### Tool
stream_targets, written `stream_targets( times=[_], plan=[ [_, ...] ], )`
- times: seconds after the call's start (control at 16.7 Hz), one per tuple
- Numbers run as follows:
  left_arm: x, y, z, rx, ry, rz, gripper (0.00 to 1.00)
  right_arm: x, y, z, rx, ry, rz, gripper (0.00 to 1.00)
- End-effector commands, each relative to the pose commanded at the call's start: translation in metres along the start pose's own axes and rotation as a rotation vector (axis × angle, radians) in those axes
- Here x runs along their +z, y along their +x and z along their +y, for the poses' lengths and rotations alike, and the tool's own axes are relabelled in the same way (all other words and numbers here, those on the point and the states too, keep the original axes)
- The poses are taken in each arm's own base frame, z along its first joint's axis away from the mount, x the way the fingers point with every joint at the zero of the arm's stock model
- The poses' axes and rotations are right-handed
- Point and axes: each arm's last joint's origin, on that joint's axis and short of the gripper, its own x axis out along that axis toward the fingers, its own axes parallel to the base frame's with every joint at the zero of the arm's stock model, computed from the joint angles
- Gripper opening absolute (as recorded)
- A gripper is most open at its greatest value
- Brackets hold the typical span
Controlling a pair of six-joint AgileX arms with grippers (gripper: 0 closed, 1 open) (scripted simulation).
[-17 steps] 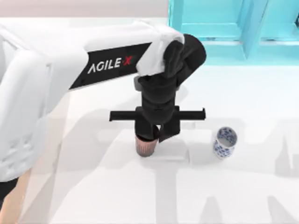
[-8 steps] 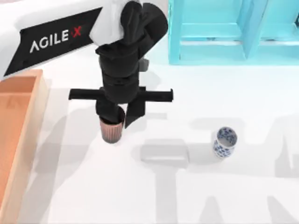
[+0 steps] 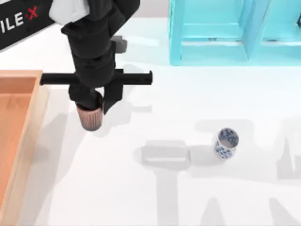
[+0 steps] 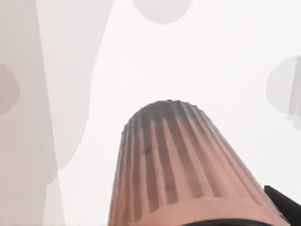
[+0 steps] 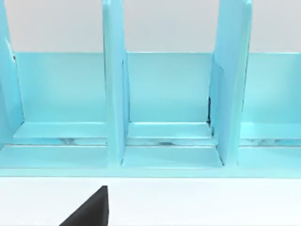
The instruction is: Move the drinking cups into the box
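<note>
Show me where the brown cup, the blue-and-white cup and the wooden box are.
brown cup (image 3: 91, 118), top view, on its ribbed side below the left pincer.
blue-and-white cup (image 3: 226, 144), top view, on its patterned side.
wooden box (image 3: 19, 75), top view, on its tan rim.

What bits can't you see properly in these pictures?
- Reddish-brown cup: in the top view, the left gripper covers its rim.
- Box: the top view's left edge cuts it off.
- White and blue cup: pattern too small to make out.
- Turquoise shelf unit: right wrist view's edges crop it.

Left arm reaches in from upper left, its claw (image 3: 91, 104) pointing down, fingers clamped.
</note>
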Motion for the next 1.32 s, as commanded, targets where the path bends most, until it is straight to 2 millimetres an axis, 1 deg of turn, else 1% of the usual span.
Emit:
stream_targets(
  times=[0.12, 0.24, 0.48, 0.6, 0.72, 0.84, 1.08, 1.32],
  plan=[
    [0.0, 0.001, -0.002, 0.002, 0.005, 0.0, 0.0, 0.0, 0.0, 0.0, 0.0, 0.0, 0.0, 1.0],
    [0.001, 0.001, 0.01, 0.012, 0.001, 0.01, 0.0, 0.0, 0.0, 0.0, 0.0, 0.0, 0.0, 1.0],
    [0.005, -0.008, 0.062, 0.009, -0.014, 0.024, 0.0, 0.0, 0.0, 0.0, 0.0, 0.0, 0.0, 1.0],
    [0.002, -0.015, 0.087, -0.004, -0.007, 0.024, 0.0, 0.0, 0.0, 0.0, 0.0, 0.0, 0.0, 1.0],
    [-0.003, -0.021, 0.108, -0.021, 0.012, 0.022, 0.0, 0.0, 0.0, 0.0, 0.0, 0.0, 0.0, 1.0],
    [-0.008, -0.025, 0.129, -0.031, 0.02, 0.02, 0.0, 0.0, 0.0, 0.0, 0.0, 0.0, 0.0, 1.0],
    [-0.024, -0.03, 0.176, -0.021, -0.008, 0.031, 0.0, 0.0, 0.0, 0.0, 0.0, 0.0, 0.0, 1.0],
    [-0.045, -0.036, 0.209, -0.031, 0.006, 0.033, 0.0, 0.0, 0.0, 0.0, 0.0, 0.0, 0.0, 1.0]
  ],
)
